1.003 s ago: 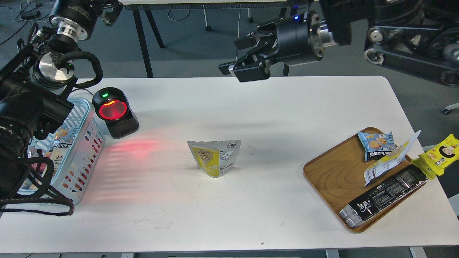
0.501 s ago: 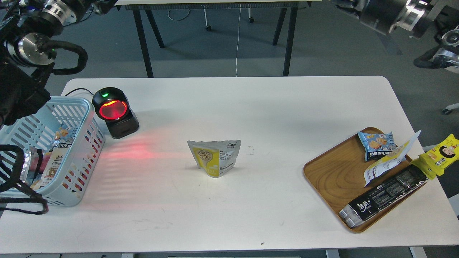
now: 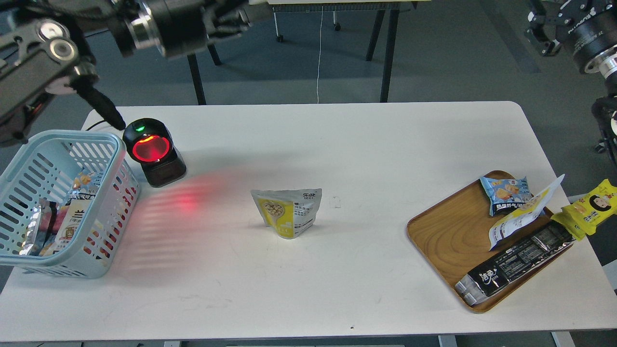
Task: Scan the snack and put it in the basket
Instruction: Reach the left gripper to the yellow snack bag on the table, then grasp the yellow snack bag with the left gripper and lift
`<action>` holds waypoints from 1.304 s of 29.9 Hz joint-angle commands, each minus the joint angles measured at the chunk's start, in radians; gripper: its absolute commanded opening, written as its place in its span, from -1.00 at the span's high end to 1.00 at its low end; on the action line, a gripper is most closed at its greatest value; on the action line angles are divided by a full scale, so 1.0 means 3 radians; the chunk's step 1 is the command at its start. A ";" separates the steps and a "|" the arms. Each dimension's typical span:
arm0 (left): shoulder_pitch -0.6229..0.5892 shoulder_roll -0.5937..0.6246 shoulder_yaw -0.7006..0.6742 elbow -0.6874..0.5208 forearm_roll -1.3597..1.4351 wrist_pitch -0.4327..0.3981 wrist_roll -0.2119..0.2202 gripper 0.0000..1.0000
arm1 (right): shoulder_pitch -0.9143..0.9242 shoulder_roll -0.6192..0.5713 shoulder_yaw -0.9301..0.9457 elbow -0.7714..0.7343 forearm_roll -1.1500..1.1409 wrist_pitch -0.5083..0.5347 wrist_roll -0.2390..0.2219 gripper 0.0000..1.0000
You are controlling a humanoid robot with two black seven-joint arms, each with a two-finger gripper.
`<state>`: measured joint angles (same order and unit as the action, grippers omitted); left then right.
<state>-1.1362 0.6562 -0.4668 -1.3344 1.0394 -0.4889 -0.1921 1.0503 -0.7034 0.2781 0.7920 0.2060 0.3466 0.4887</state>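
The snack [image 3: 287, 212], a small pouch with a yellow front and a grey-white printed panel, stands upright on the white table near its middle. Nothing touches it. The light blue basket [image 3: 62, 137] stands at the table's left edge and holds several packs. My left gripper [image 3: 230, 17] is high at the top left, above the floor behind the table and far from the snack. It is dark and its fingers cannot be told apart. My right gripper [image 3: 542, 31] is at the top right corner, off the table, and its state is also unclear.
A black scanner [image 3: 153, 150] with a glowing red window stands next to the basket and casts red light on the table. A wooden tray [image 3: 448, 236] at the right holds a blue pouch [image 3: 506, 193], a flat white-yellow pouch [image 3: 523, 217] and a black bar [image 3: 516, 262]. A yellow cartoon-face pack [image 3: 590, 207] lies beside it.
My right gripper has left the space above the table's far edge and gone to the top right corner. My left arm has lifted off the basket. The snack has not moved.
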 commanded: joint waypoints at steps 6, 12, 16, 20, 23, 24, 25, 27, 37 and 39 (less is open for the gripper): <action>0.0499 -0.0106 0.0017 -0.0767 0.2142 0.0001 -0.0014 -0.84 | -0.0315 0.0059 0.0387 0.0014 0.0131 0.0036 0.0000 -0.93; 0.0755 -0.0142 0.0027 -0.0870 0.3104 0.0001 -0.0096 -0.83 | -0.0315 0.0059 0.0413 0.0009 0.0131 0.0036 0.0000 -0.93; 0.0816 -0.0173 0.0129 -0.0870 0.3529 0.0001 -0.0264 -0.83 | -0.0315 0.0059 0.0418 0.0009 0.0126 0.0026 0.0000 -0.93; 0.0786 -0.0193 0.0431 -0.0773 0.3808 0.0001 -0.0310 -0.83 | -0.0321 0.0059 0.0382 0.0004 0.0126 0.0031 0.0000 -0.94; 0.0791 -0.0188 0.0574 -0.0660 0.3808 0.0001 -0.0438 -0.83 | -0.0321 0.0049 0.0367 0.0019 0.0116 0.0041 0.0000 -0.94; 0.0786 -0.0178 0.0595 -0.0635 0.3808 0.0001 -0.0469 -0.82 | -0.0321 0.0049 0.0367 0.0019 0.0116 0.0041 0.0000 -0.94; 0.0791 -0.0173 0.0605 -0.0599 0.3808 0.0001 -0.0494 -0.79 | -0.0321 0.0049 0.0372 0.0019 0.0116 0.0041 0.0000 -0.94; 0.0801 -0.0178 0.0605 -0.0512 0.3808 0.0001 -0.0505 -0.54 | -0.0321 0.0039 0.0367 0.0029 0.0106 0.0051 0.0000 -0.94; 0.0740 -0.0229 0.0595 -0.0338 0.3808 0.0001 -0.0500 0.63 | -0.0351 0.0003 0.0372 0.0050 0.0096 0.0056 0.0000 -0.94; 0.0724 -0.0229 0.0600 -0.0313 0.3808 0.0001 -0.0505 0.76 | -0.0351 -0.0017 0.0382 0.0050 0.0096 0.0056 0.0000 -0.94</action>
<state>-0.9114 0.5889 -0.2890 -1.4411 2.1817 -0.4885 -0.3402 0.9451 -0.7015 0.3867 0.8062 0.2347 0.3635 0.4887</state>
